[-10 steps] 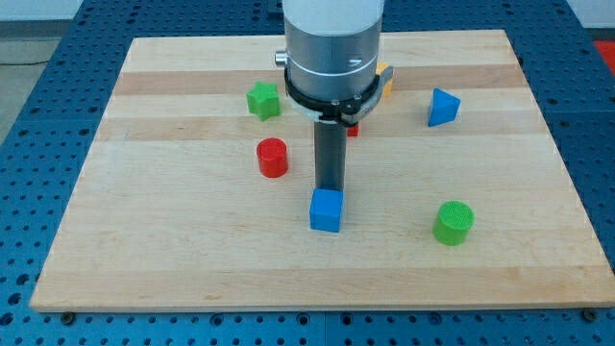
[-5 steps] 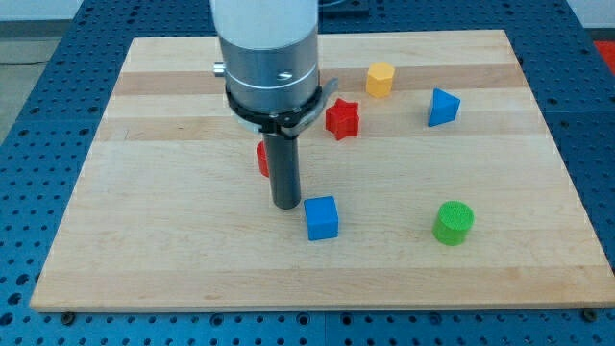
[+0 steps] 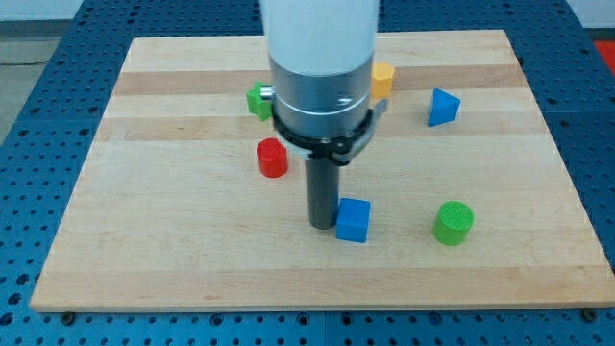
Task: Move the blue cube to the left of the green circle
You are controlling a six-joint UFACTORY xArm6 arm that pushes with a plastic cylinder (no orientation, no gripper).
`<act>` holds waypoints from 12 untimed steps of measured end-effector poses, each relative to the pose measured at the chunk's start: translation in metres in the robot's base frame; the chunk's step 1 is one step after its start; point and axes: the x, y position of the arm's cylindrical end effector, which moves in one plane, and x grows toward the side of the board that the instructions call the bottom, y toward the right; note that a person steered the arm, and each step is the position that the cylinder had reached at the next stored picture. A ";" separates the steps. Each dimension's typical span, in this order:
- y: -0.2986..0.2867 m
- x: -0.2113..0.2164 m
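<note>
The blue cube (image 3: 353, 220) lies on the wooden board (image 3: 144, 211), low and a little right of the middle. My tip (image 3: 321, 224) touches the cube's left side. The green circle, a short cylinder (image 3: 454, 222), stands to the cube's right at about the same height in the view, with a gap of roughly one and a half block widths between them.
A red cylinder (image 3: 272, 158) stands up and left of my tip. A green block (image 3: 257, 99) and a yellow block (image 3: 383, 78) show partly behind the arm. A blue triangular block (image 3: 442, 107) lies at the upper right.
My tip swung to the cube's left side, then moved right and pushed the blue cube right, toward the green circle. The red star is now hidden behind the arm.
</note>
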 end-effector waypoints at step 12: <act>0.034 0.017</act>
